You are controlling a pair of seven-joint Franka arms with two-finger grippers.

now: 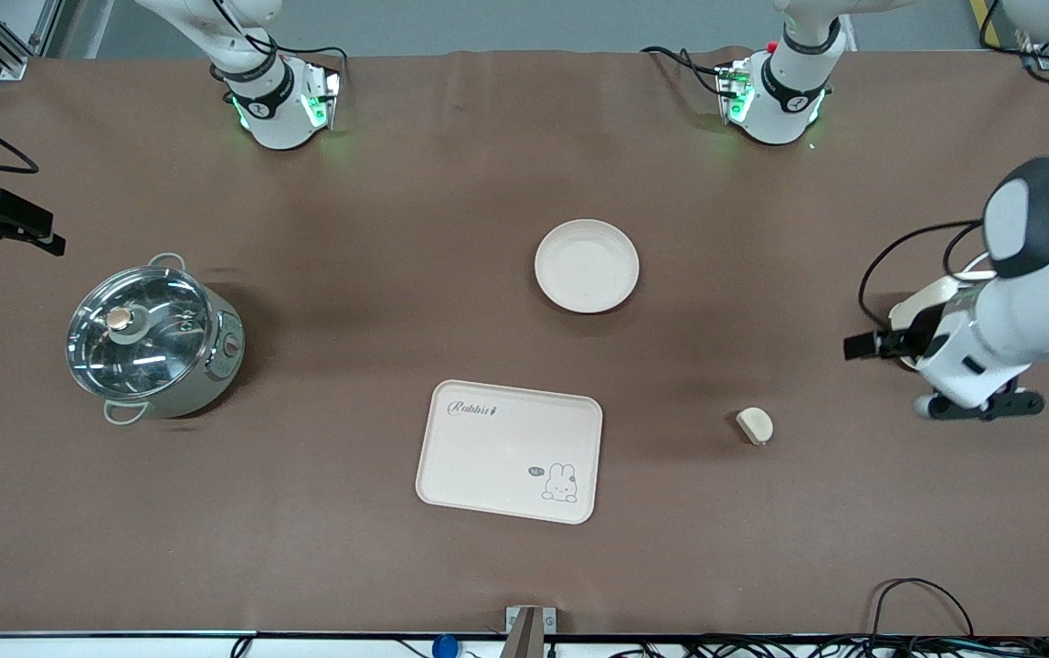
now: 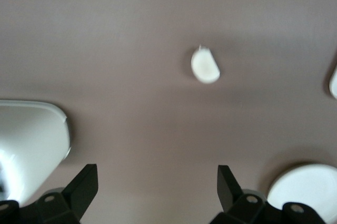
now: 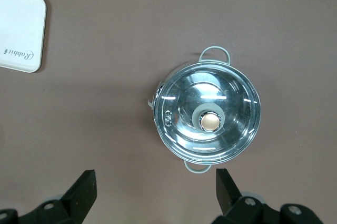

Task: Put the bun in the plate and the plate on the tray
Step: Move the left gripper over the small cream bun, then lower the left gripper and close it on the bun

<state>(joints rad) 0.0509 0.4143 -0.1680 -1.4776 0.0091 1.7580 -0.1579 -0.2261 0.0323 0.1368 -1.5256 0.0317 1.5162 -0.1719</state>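
The bun [image 1: 754,425] lies on the brown table toward the left arm's end, nearer the front camera than the plate. The round plain plate [image 1: 587,265] sits empty mid-table. The rabbit-printed tray [image 1: 509,451] lies empty, nearer the front camera than the plate. My left gripper [image 1: 931,366] hangs open and empty in the air over the left arm's end of the table, apart from the bun. Its wrist view shows the bun [image 2: 205,66], part of the plate [image 2: 308,190] and the open gripper [image 2: 158,174]. My right gripper [image 1: 8,224] is open, high at the right arm's end.
A steel pot with a glass lid [image 1: 154,338] stands toward the right arm's end; it shows in the right wrist view [image 3: 208,117] with a tray corner [image 3: 21,29] and the right gripper [image 3: 155,176]. A glossy white rounded shape [image 2: 31,139] shows in the left wrist view.
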